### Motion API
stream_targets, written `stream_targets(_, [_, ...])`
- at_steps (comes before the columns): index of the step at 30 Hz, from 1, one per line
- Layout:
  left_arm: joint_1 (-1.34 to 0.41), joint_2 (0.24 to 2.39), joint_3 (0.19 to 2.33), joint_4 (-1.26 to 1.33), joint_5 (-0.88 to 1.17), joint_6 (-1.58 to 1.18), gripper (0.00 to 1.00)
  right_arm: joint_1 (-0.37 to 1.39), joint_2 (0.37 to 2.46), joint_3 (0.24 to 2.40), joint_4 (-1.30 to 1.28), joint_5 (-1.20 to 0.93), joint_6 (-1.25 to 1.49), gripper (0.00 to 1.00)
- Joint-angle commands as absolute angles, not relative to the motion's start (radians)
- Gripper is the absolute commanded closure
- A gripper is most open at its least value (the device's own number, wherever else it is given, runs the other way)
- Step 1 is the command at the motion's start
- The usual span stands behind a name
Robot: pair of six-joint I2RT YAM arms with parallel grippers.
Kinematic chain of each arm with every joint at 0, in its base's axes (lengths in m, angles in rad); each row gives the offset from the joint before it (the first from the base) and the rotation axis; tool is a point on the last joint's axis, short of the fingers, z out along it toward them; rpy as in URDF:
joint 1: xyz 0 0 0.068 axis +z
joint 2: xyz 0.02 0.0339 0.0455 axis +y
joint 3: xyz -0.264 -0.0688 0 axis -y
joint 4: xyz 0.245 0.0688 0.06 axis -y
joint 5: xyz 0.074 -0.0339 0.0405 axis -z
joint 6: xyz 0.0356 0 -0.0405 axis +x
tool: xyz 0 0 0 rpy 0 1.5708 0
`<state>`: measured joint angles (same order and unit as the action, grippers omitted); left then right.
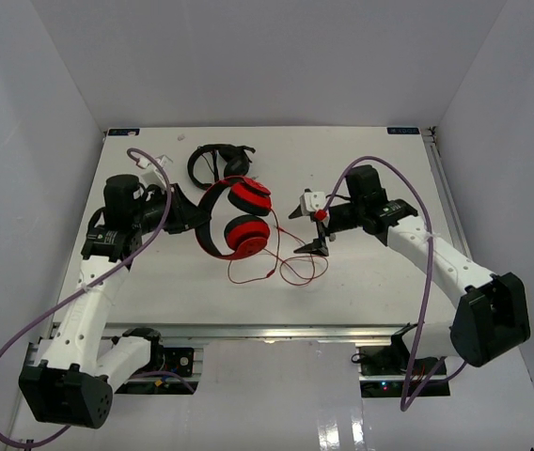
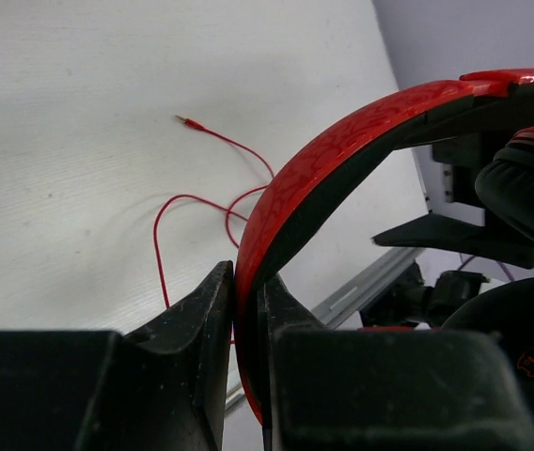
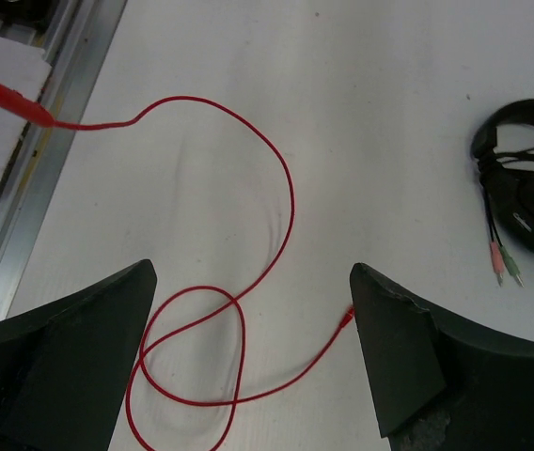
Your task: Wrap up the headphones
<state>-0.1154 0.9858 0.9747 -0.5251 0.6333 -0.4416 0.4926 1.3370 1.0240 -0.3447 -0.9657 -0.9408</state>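
Note:
The red headphones [image 1: 239, 221] hang in the air over the middle of the table, earcups stacked, headband to the left. My left gripper [image 1: 195, 218] is shut on the red headband [image 2: 342, 160], which sits clamped between its fingers; the gripper also shows in the left wrist view [image 2: 248, 291]. The thin red cable [image 1: 295, 270] lies in loose loops on the table to the right of the earcups. My right gripper [image 1: 318, 242] hovers open over those loops [image 3: 290, 207], and the cable's plug end [image 3: 347, 315] lies just beside its right finger. In the right wrist view the gripper [image 3: 253, 271] holds nothing.
All-black headphones [image 1: 220, 160] with their own cable lie behind the red ones, and also show in the right wrist view [image 3: 530, 188]. A metal rail [image 3: 51, 103] runs along the table's near edge. White walls enclose the table on three sides.

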Motion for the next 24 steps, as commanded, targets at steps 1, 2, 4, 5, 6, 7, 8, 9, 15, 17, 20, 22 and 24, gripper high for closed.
stream_targets(1, [-0.140,0.945,1.082,-0.490,0.732,-0.564,1.00,0.573,1.383,1.071,-0.362,-1.091,-0.996,0.10])
stream_targets(2, [-0.143,0.945,1.097,-0.488,0.733,-0.577,1.00,0.583,1.389,1.072,-0.370,-1.107,-1.005,0.10])
stream_targets(4, [-0.147,0.946,1.121,-0.481,0.747,-0.610,1.00,0.611,1.407,1.077,-0.380,-1.144,-1.022,0.10])
stream_targets(5, [-0.149,0.947,1.143,-0.478,0.754,-0.623,1.00,0.623,1.415,1.079,-0.381,-1.155,-1.026,0.10])
stream_targets(6, [-0.151,0.950,1.172,-0.474,0.761,-0.639,1.00,0.637,1.425,1.083,-0.378,-1.157,-1.028,0.10])
stream_targets(7, [-0.152,0.954,1.195,-0.470,0.769,-0.657,1.00,0.650,1.439,1.088,-0.376,-1.157,-1.031,0.10])
stream_targets(8, [-0.152,0.957,1.210,-0.468,0.775,-0.673,1.00,0.661,1.455,1.092,-0.376,-1.157,-1.038,0.10])
stream_targets(9, [-0.152,0.960,1.228,-0.465,0.783,-0.689,1.00,0.671,1.471,1.097,-0.376,-1.156,-1.044,0.10])
stream_targets(15, [-0.154,0.969,1.323,-0.449,0.829,-0.756,1.00,0.739,1.552,1.132,-0.312,-1.084,-1.018,0.10])
stream_targets(17, [-0.154,0.965,1.345,-0.450,0.830,-0.765,1.00,0.745,1.570,1.143,-0.256,-1.077,-0.966,0.10])
stream_targets(20, [-0.154,0.954,1.356,-0.455,0.828,-0.774,1.00,0.746,1.586,1.151,-0.193,-1.038,-0.885,0.10])
stream_targets(22, [-0.155,0.950,1.355,-0.461,0.823,-0.772,1.00,0.746,1.580,1.139,-0.163,-0.990,-0.858,0.10])
stream_targets(24, [-0.155,0.948,1.348,-0.465,0.819,-0.772,1.00,0.746,1.566,1.118,-0.132,-0.944,-0.823,0.10])
